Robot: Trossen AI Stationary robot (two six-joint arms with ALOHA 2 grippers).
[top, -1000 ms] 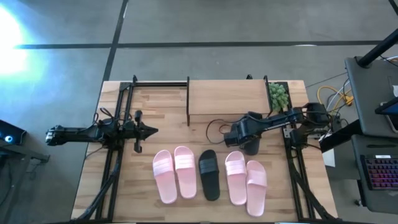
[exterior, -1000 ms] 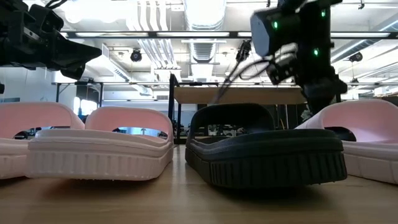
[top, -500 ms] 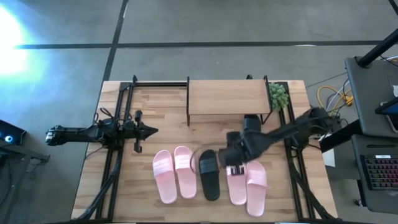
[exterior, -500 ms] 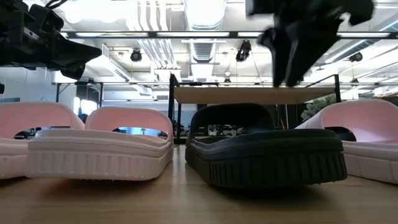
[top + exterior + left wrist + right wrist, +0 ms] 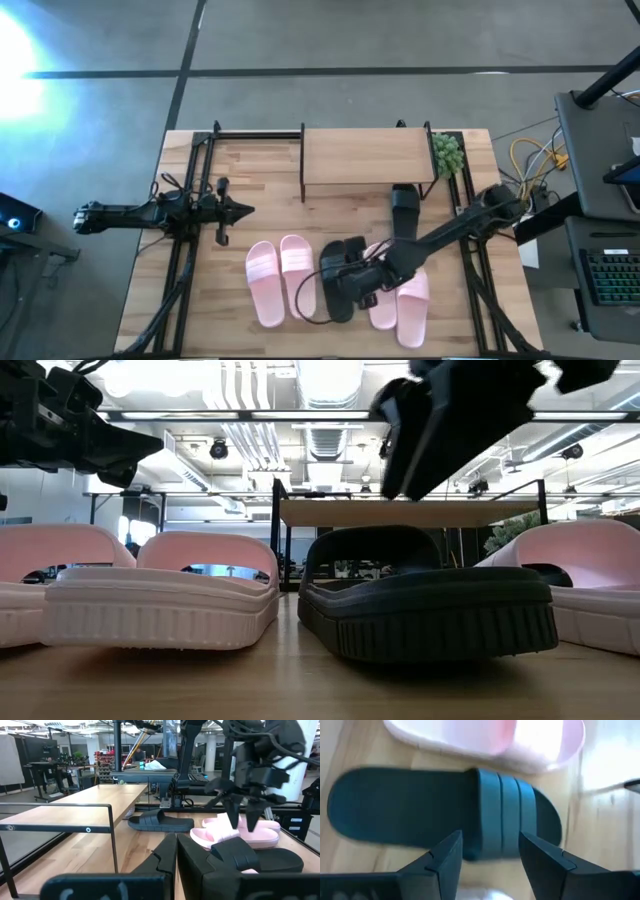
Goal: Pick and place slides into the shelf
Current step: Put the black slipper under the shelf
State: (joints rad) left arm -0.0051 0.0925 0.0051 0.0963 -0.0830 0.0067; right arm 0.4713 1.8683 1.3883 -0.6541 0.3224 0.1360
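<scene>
Black slide (image 5: 470, 817) – ribbed strap, under spread right gripper (image 5: 487, 852).

i see shelf (image 5: 366, 155) top board bare, open from above. second black slide (image 5: 404, 207) lies just before shelf's right end, partly blocking approach there. bare tabletop (image 5: 270, 205) between shelf and slide row gives passage. row packed: two pink slides (image 5: 281, 278) touching, black slide (image 5: 336, 281) under right gripper (image 5: 352, 275), fingers spread; pink pair (image 5: 398, 295) just beside. left gripper (image 5: 243, 211) parked at left, well apart. plant (image 5: 447, 152) at shelf's right end.
</scene>
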